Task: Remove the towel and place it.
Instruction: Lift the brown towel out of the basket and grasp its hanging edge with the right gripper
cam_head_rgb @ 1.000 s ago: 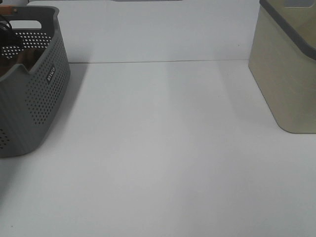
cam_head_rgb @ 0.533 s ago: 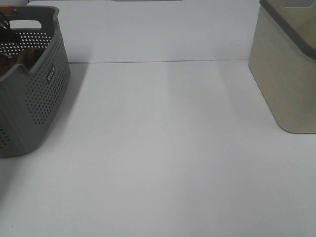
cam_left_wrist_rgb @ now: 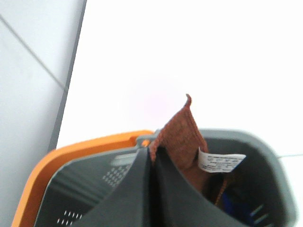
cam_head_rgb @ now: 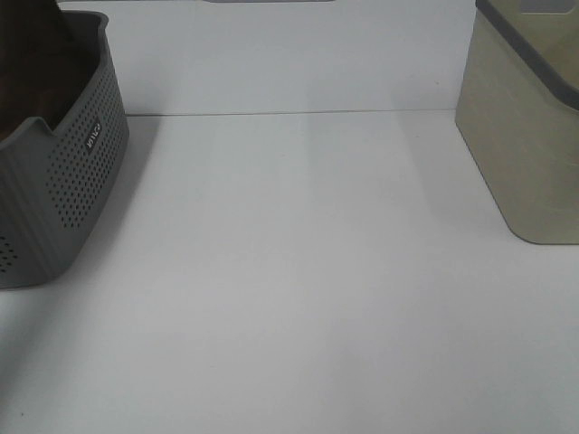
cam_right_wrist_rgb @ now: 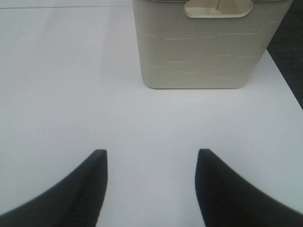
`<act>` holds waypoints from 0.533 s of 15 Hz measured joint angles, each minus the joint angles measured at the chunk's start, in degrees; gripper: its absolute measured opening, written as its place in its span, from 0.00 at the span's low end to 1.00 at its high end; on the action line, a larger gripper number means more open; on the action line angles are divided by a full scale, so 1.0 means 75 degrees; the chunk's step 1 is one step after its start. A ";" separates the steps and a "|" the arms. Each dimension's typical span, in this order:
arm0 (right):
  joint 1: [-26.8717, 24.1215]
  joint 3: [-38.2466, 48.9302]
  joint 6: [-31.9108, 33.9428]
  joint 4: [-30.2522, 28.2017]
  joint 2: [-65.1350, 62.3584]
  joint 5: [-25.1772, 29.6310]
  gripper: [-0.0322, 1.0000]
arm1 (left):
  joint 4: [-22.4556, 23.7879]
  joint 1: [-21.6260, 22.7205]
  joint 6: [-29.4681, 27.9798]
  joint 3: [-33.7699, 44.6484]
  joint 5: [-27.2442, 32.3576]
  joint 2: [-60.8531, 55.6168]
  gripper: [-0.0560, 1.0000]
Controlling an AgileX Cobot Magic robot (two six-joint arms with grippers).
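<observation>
The dark reddish-brown towel (cam_head_rgb: 32,63) rises out of the grey perforated basket (cam_head_rgb: 77,181) at the far left and runs out of the top of the exterior view. In the left wrist view my left gripper (cam_left_wrist_rgb: 151,151) is shut on a corner of the towel (cam_left_wrist_rgb: 180,137), which sticks up between the fingers. Its white tag (cam_left_wrist_rgb: 220,162) hangs beside them, above the basket (cam_left_wrist_rgb: 265,156). The left gripper is out of the exterior view. My right gripper (cam_right_wrist_rgb: 151,165) is open and empty above the white table (cam_right_wrist_rgb: 71,71).
A beige bin (cam_head_rgb: 529,136) with a grey rim stands at the right; it also shows in the right wrist view (cam_right_wrist_rgb: 208,47). An orange rim (cam_left_wrist_rgb: 61,156) lies by the basket. A bit of blue cloth (cam_left_wrist_rgb: 229,203) shows inside the basket.
The towel has been lifted up out of the basket and now hides the basket's back wall and handle hole. The dark gripper parts seen inside the basket have gone out of view.
</observation>
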 joint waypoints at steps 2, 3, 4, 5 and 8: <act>0.0000 0.0000 0.0000 0.0000 0.0000 0.0000 0.55 | -0.0023 -0.0619 0.0000 0.0000 -0.0466 -0.0665 0.05; 0.0000 0.0000 0.0000 0.0000 0.0000 0.0000 0.55 | -0.0031 -0.0940 0.0000 0.0000 -0.0680 -0.0932 0.05; 0.0000 0.0000 0.0000 0.0000 0.0000 0.0000 0.55 | -0.0031 -0.1276 0.0031 0.0000 -0.0825 -0.1161 0.05; 0.0000 0.0000 0.0000 0.0000 0.0000 0.0000 0.55 | -0.0031 -0.1665 0.0099 0.0000 -0.0932 -0.1360 0.05; 0.0000 0.0000 0.0000 0.0000 0.0000 0.0000 0.55 | -0.0031 -0.2773 0.0321 0.0000 -0.0993 -0.1681 0.05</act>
